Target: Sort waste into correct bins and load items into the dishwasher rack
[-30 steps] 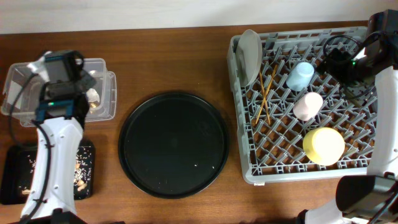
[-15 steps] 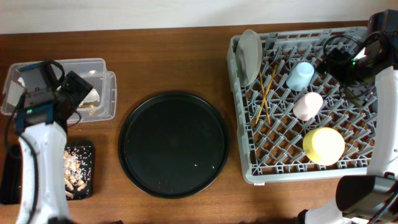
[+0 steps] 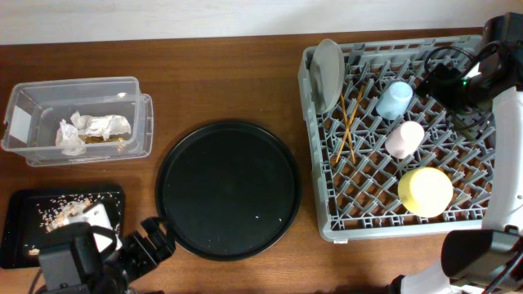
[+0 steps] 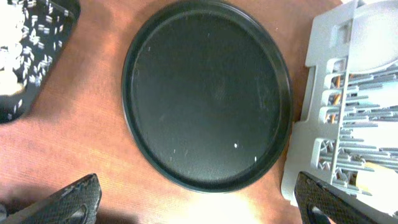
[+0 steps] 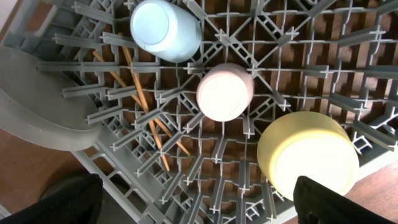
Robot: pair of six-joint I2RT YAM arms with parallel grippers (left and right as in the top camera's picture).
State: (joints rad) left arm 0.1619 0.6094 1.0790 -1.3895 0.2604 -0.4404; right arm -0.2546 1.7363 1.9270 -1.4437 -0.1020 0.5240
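The grey dishwasher rack holds the upright pale plate, the chopsticks, the blue cup, the pink cup and the upside-down yellow-green bowl. Crumpled wrappers lie in the clear tub. Beige food scraps lie in the shallow black tray. My left gripper is open and empty, well above the table's front edge by the round tray. Open and empty too, my right gripper hangs above the rack.
A big round black tray lies between the bins and the rack, with bare wood around it. In the left wrist view the round tray fills the middle, with the shallow tray at top left and the rack's corner at right.
My left arm has pulled back from over the clear tub to the table's front-left edge, and its jaws have opened. The wrappers now show uncovered in the tub. The right arm is still.
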